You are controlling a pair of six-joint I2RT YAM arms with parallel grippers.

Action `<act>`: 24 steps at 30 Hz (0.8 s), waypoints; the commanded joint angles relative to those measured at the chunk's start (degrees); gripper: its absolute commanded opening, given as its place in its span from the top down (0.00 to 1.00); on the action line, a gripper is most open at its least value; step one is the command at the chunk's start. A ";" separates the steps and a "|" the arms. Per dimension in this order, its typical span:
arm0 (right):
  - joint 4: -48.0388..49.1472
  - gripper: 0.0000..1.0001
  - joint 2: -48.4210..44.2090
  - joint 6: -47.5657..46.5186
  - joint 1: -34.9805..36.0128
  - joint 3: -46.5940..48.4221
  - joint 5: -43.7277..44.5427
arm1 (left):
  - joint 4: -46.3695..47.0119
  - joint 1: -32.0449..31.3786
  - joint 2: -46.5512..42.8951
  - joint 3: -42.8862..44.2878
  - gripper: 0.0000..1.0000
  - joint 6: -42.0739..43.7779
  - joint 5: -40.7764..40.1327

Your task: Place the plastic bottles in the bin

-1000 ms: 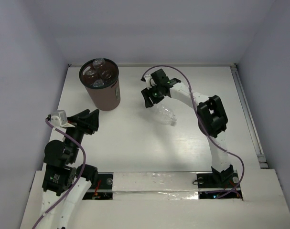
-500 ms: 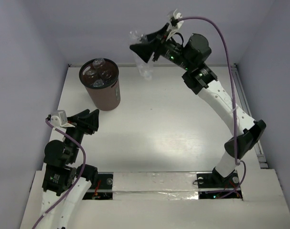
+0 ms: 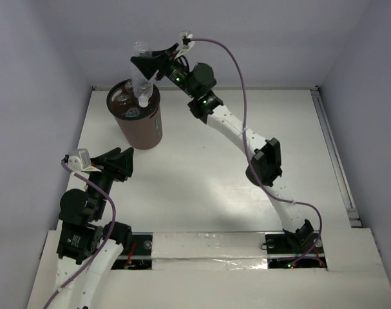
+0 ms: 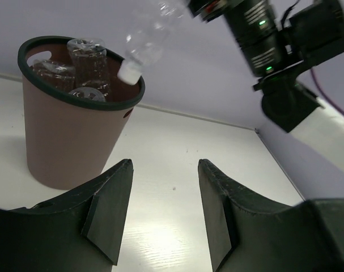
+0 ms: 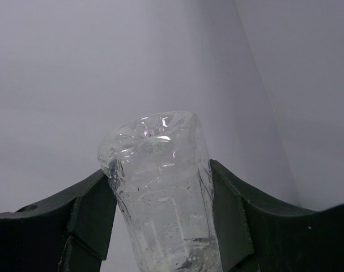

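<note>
The brown bin [image 3: 138,125] with a black rim stands at the back left of the table and holds several bottles. My right gripper [image 3: 145,66] is shut on a clear unlabelled bottle [image 3: 142,87] and holds it cap down just above the bin's opening. In the right wrist view the bottle's base [image 5: 160,198] fills the space between the fingers. In the left wrist view the bin [image 4: 75,141] is at the left, with the held bottle [image 4: 142,48] hanging over its rim. My left gripper [image 4: 163,212] is open and empty, low, in front of the bin.
White walls enclose the table on the left, back and right. The right arm [image 3: 247,138] stretches diagonally across the table from its base at the near right to the back left. A white raised strip runs along the near edge.
My right gripper lifted the clear bottle off the table's middle, swung it up and leftward, and now holds it over the bin. The left arm has not moved.
</note>
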 commanded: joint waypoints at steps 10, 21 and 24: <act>0.37 0.53 1.98 -11.93 4.30 -1.20 9.33 | 1.61 -0.25 -1.04 0.79 0.53 0.45 0.18; -4.90 0.47 2.51 -23.00 4.30 -3.33 13.37 | 1.43 -0.25 -0.95 0.97 0.53 0.45 -0.35; -8.07 0.45 3.83 -24.85 4.30 -0.95 13.47 | 1.43 0.27 -0.69 0.88 0.53 0.45 -0.44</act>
